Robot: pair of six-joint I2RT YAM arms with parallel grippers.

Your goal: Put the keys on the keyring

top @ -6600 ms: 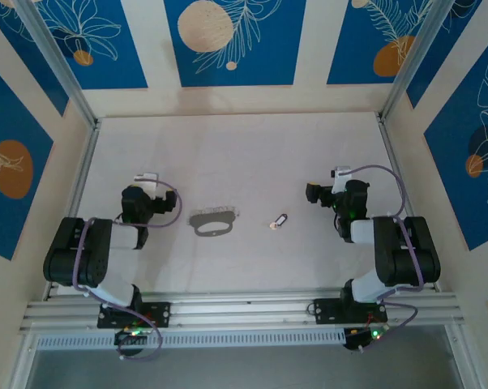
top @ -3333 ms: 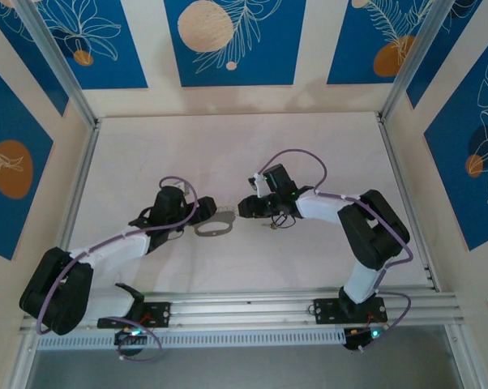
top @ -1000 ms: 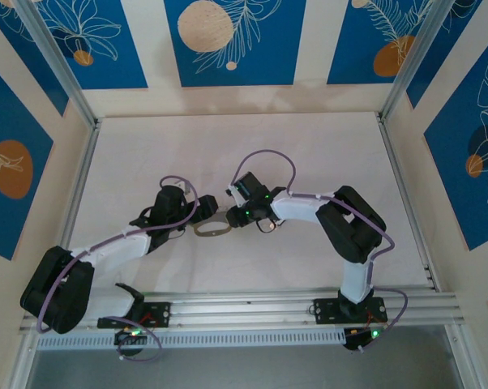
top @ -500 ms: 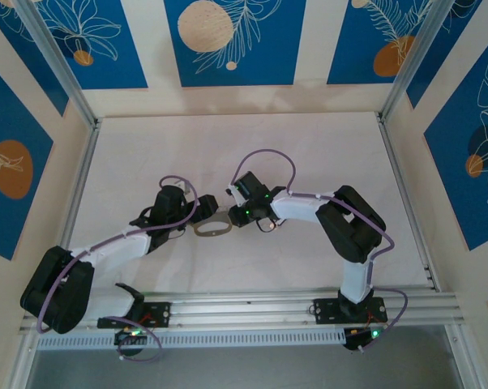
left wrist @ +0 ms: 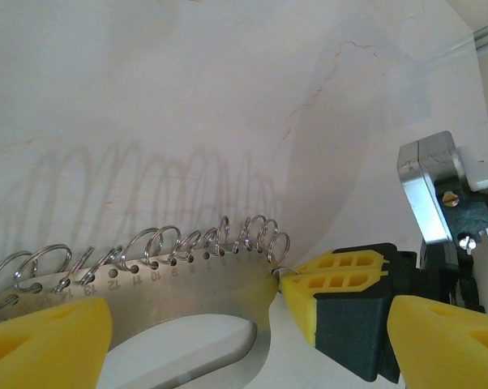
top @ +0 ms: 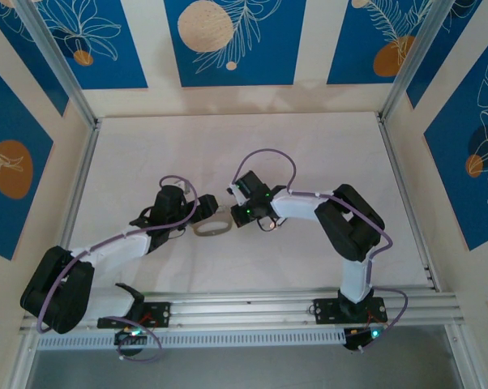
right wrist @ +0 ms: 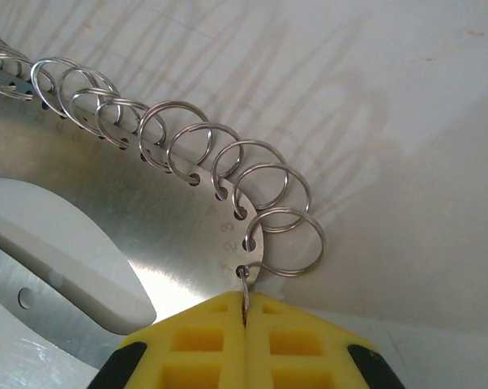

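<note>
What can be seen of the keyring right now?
The keyring is a flat, oval plate of dull grey metal with a long cut-out in its middle. One curved edge has a row of numbered holes, each carrying a small shiny wire ring. It lies flat on the pale table between the two arms. The right gripper is shut on a thin wire at the end hole. The open left gripper straddles the plate; contact cannot be told.

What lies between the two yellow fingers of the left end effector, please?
In the left wrist view: the keyring's end, and the right end effector shut on a small ring there.
</note>
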